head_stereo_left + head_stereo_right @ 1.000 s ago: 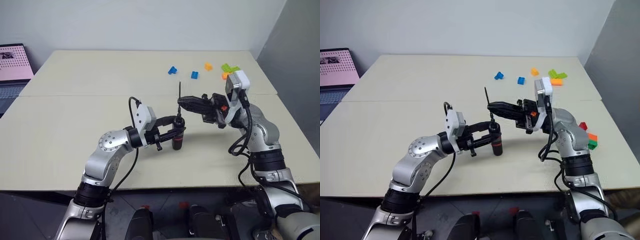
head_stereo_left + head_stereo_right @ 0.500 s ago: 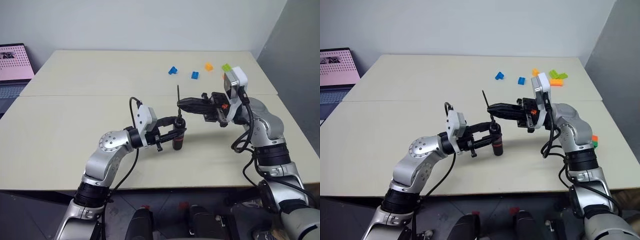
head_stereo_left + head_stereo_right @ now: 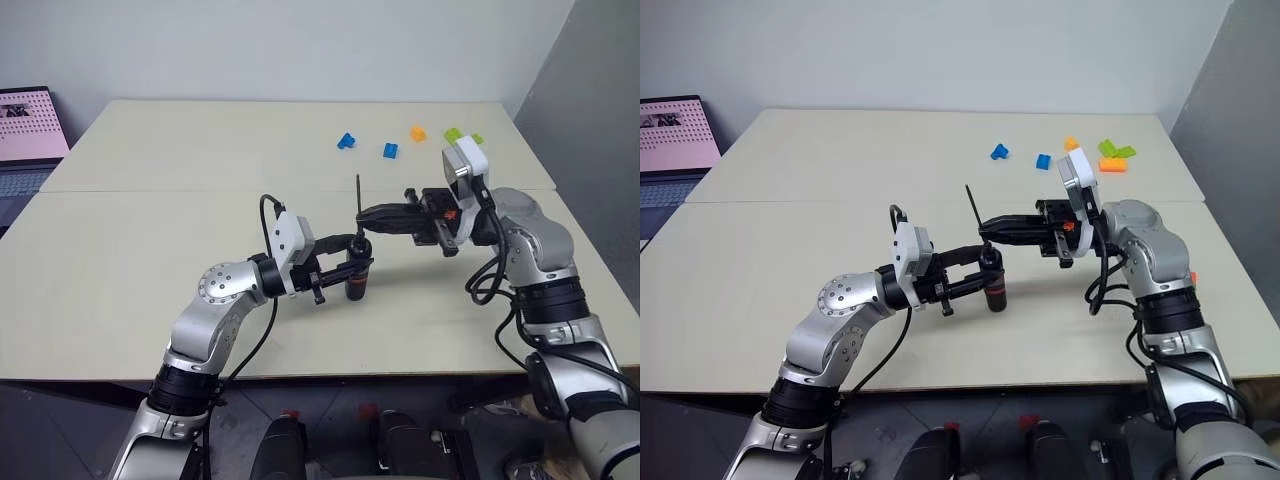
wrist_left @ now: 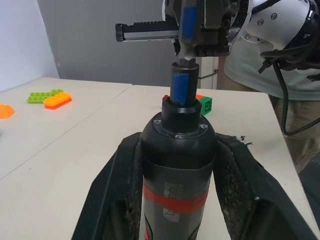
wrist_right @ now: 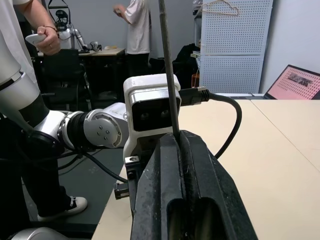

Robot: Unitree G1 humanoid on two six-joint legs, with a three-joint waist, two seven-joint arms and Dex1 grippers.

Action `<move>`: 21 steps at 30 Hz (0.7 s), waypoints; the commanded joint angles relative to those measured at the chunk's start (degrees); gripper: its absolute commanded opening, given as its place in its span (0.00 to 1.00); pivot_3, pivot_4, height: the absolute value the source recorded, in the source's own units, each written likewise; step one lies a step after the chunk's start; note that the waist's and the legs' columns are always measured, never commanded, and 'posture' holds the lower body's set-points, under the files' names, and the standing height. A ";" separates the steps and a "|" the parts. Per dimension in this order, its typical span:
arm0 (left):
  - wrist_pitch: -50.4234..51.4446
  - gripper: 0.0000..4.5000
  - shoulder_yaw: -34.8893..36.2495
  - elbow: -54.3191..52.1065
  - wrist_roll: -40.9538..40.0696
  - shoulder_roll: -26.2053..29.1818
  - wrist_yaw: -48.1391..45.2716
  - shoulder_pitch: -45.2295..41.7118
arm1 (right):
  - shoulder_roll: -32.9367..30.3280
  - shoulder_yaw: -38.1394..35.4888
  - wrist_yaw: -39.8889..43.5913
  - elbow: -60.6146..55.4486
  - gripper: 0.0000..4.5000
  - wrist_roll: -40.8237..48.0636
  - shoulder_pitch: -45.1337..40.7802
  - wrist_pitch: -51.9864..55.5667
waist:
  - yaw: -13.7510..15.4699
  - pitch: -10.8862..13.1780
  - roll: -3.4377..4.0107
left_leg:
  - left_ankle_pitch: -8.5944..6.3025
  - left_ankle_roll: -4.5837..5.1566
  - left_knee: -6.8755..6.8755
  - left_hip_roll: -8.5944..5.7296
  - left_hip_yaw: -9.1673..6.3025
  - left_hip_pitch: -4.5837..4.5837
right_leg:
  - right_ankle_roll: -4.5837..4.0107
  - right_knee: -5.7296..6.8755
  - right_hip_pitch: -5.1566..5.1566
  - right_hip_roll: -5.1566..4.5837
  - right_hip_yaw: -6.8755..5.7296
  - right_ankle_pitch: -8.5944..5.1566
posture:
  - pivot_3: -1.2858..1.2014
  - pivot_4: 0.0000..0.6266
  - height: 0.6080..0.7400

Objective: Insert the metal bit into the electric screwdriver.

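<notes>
1. Left eye view gives me the big picture first: the desk [image 3: 130, 250] carries both of my arms over its front half, with a scatter of coloured toy blocks [image 3: 388, 150] toward the back, right of centre, and a laptop [image 3: 25, 135] at the far left edge.
2. My left gripper [image 3: 345, 268] is clamped shut around the electric screwdriver [image 3: 356, 272], which stands upright; I cannot tell if its lower end rests on the desk. In the left wrist view the dark body with its red band [image 4: 176, 200] sits squarely between the two fingers, socket end pointing up.
3. My right gripper [image 3: 368, 213] reaches in level from the right, closed tight on the metal bit [image 3: 359, 196]. The bit stands roughly upright, with its lower end in the screwdriver's socket.
4. Progress, as I judge it: both pickups are done and the two parts are brought together, one over the other. Letting go of the bit is what is left. From the head views I cannot tell whether the bit's lower end has entered the socket or merely hangs over it, but the left wrist view shows it in the socket.
5. In the right wrist view the thin rod [image 5: 168, 75] rises out of the closed fingers, tilted only slightly.
6. Writing: I can read no brand or label on the screwdriver, the bit or either gripper. The laptop screen shows a pink page, too small to read.
</notes>
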 commanded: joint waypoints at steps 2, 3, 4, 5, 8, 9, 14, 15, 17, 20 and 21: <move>0.36 0.36 -0.80 -0.48 0.26 0.20 -0.20 0.35 | -0.47 0.96 -0.29 -0.33 0.00 -1.35 -0.22 1.60 | 0.00 0.00 0.00 | 0.00 0.00 0.00 0.00 0.00 0.00 | 0.00 0.00 0.00 0.00 0.00 0.00 | 0.52 0.24 1.00; 0.36 0.36 -0.80 -0.46 0.26 0.19 -0.20 0.35 | -0.44 0.93 -0.26 -0.39 0.00 -1.31 -0.31 1.66 | 0.00 0.00 0.00 | 0.00 0.00 0.00 0.00 0.00 0.00 | 0.00 0.00 0.00 0.00 0.00 0.00 | 0.52 0.24 1.00; 0.32 0.36 -0.81 -0.44 0.29 0.18 -0.19 0.35 | -0.49 0.96 -0.17 -0.44 0.00 -1.27 -0.38 1.86 | 0.00 0.00 0.00 | 0.00 0.00 0.00 0.00 0.00 0.00 | 0.00 0.00 0.00 0.00 0.00 0.00 | 0.52 0.24 1.00; 0.30 0.36 -0.80 -0.43 0.30 0.17 -0.19 0.35 | -0.57 0.99 -0.05 -0.49 0.00 -1.23 -0.43 2.02 | 0.00 0.00 0.00 | 0.00 0.00 0.00 0.00 0.00 0.00 | 0.00 0.00 0.00 0.00 0.00 0.00 | 0.52 0.24 1.00; 0.25 0.36 -0.77 -0.42 0.35 0.18 -0.18 0.40 | -0.85 0.91 0.30 -0.74 0.12 -0.97 -0.54 2.71 | 0.00 0.00 0.00 | 0.00 0.00 0.00 0.00 -0.01 0.00 | 0.00 0.00 0.00 0.00 0.00 0.00 | 0.52 0.24 1.00; 0.24 0.36 -0.77 -0.41 0.36 0.19 -0.17 0.41 | -0.91 0.76 0.35 -0.84 0.19 -0.82 -0.57 3.07 | 0.00 0.00 0.00 | 0.00 0.00 0.00 0.00 0.00 0.00 | 0.00 0.00 0.00 0.00 0.00 0.00 | 0.52 0.24 1.00; 0.18 0.36 -0.87 -0.46 0.43 0.21 -0.16 0.60 | -1.56 -0.21 0.24 -1.52 0.42 -0.24 -0.27 4.31 | 0.01 0.00 0.00 | 0.00 0.00 -0.02 0.00 0.00 -0.02 | 0.02 -0.01 -0.01 0.00 0.00 0.01 | 0.52 0.24 1.00; 0.16 0.36 -0.88 -0.44 0.43 0.21 -0.18 0.60 | -1.69 -0.39 0.17 -1.71 0.46 -0.10 -0.18 4.56 | 0.01 0.00 0.00 | 0.00 0.00 -0.02 0.00 0.00 -0.02 | 0.02 -0.01 -0.01 0.00 0.00 0.01 | 0.52 0.24 1.00; 0.12 0.36 -0.88 -0.42 0.43 0.22 -0.20 0.58 | -1.89 -0.84 -0.03 -2.20 0.56 0.21 -0.03 5.00 | 0.01 0.00 0.00 | 0.00 0.00 -0.03 0.00 0.00 -0.01 | 0.02 -0.01 -0.01 0.00 0.00 0.01 | 0.52 0.24 1.00; 0.05 0.36 -0.88 -0.33 0.50 0.19 -0.17 0.54 | -2.59 -1.98 -0.53 -3.33 0.74 0.93 0.27 5.88 | 0.01 0.00 0.00 | 0.00 0.00 -0.03 0.00 -0.01 -0.01 | 0.02 -0.01 -0.01 0.00 -0.01 0.00 | 0.52 0.24 1.00; 0.03 0.36 -0.89 -0.29 0.53 0.17 -0.13 0.52 | -2.93 -2.27 -0.58 -3.56 0.78 1.11 0.35 6.18 | 0.01 0.00 0.00 | 0.00 0.00 -0.03 0.00 0.00 -0.01 | 0.02 -0.01 -0.01 0.00 -0.01 0.00 | 0.52 0.24 1.00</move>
